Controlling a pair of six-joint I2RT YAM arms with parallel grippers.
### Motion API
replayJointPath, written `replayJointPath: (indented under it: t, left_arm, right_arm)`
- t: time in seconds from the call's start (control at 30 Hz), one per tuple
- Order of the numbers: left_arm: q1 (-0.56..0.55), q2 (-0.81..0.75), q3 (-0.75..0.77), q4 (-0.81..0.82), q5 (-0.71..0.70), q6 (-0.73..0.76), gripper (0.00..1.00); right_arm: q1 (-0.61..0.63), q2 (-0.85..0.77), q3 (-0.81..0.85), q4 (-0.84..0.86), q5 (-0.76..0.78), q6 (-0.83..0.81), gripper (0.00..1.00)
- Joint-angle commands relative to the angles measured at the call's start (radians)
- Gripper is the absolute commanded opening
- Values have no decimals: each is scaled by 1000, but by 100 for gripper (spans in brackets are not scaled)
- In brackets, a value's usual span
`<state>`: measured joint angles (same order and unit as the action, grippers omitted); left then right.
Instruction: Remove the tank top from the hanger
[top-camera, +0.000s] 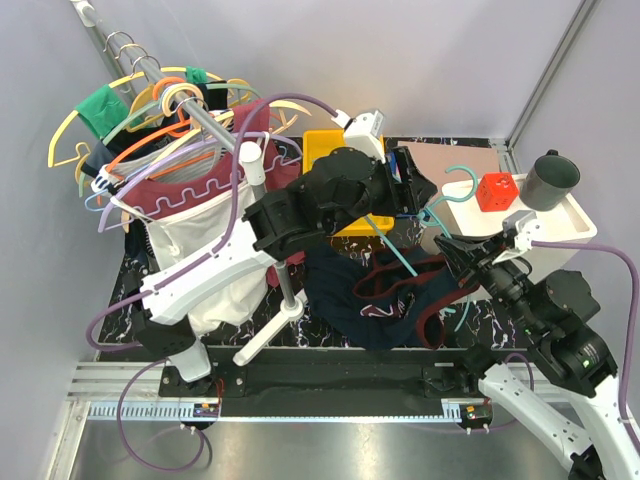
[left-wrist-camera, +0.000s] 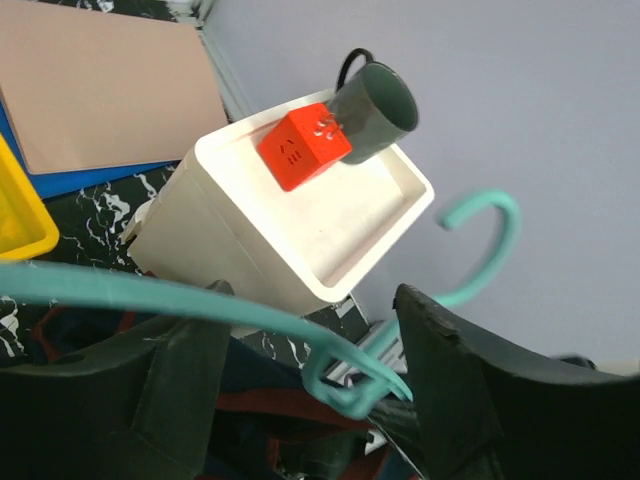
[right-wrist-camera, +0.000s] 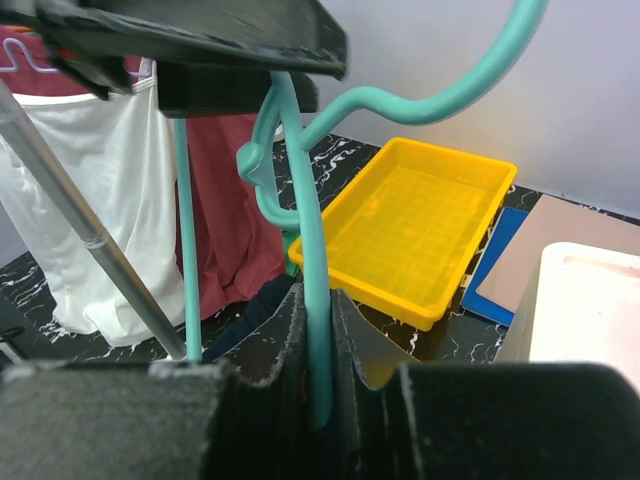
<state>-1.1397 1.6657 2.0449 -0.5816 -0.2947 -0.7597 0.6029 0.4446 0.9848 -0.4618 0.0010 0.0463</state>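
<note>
Right gripper (right-wrist-camera: 318, 350): over the right side of the table (top-camera: 495, 322), about halfway back, pinched tight on one thin arm of the hanger (right-wrist-camera: 318, 260).
Tank top (top-camera: 365, 300): bunched in a heap on the middle of the table, toward the near edge, between the two arms; red-trimmed straps spread toward the right.
Hanger: lifted at a slant above the heap, hook pointing to the far right corner; lower end seemingly running into the cloth, so probably not yet free.
Left gripper (left-wrist-camera: 312, 330): over the middle of the table, just beyond the heap, jaws standing wide with the hanger's neck crossing between them, apparently untouched.
Yellow tray (top-camera: 325, 150): toward the far edge, behind the left arm.
White box (top-camera: 580, 225): at the far right corner, carrying a red cube (top-camera: 497, 190) and a dark mug (top-camera: 552, 180).
Rack (top-camera: 190, 110): at the far left corner, hung with other shirts and hangers.
Step in hand: likely working the hanger out of the last strap, one gripper steadying it.
Next move calls for: either a firm second hold near the neck, or a hold on the cloth itself, then a pull apart along the hanger's arm to avoid snagging the trim.
</note>
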Motion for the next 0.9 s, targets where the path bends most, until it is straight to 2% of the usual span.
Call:
replayJointPath:
  t: [0.0,0.13,0.2,0.27,0.3,0.4,0.53,0.57,0.67,0.7,0.87]
  left_arm:
    - [15,52,55,40,-75,-20,64]
    - [15,98,115,45,-90,-3,59]
    - [15,111,121,55,-95,-3,54]
    - [15,114,120,90,-95,20,46]
    - [15,117,126,106,-96,36,38]
    - [17,123,141,141,-124,97,24]
    - [26,120,138,233,-112,180,0]
    - [26,115,133,270,-110,206,0]
    - [37,94,86,382,-74,256,0]
    - [38,89,63,408,-72,263,0]
    - [64,77,38,560,-35,364,0]
  right_arm:
    - [1,-33,-5,38,-42,-17,0]
    - [1,-46,-23,49,-59,-36,0]
    - [1,-47,-32,54,-62,-42,0]
    - [1,-49,-46,58,-52,-42,0]
    - [1,-49,-51,67,-26,-40,0]
    - [1,-46,-80,115,20,-69,0]
    - [1,-9,-109,166,111,-52,1]
    - [1,12,-109,179,113,-52,3]
    - [1,54,-97,184,116,-52,26]
    - [1,57,-91,181,131,-52,37]
    - [1,25,-97,141,177,-52,60]
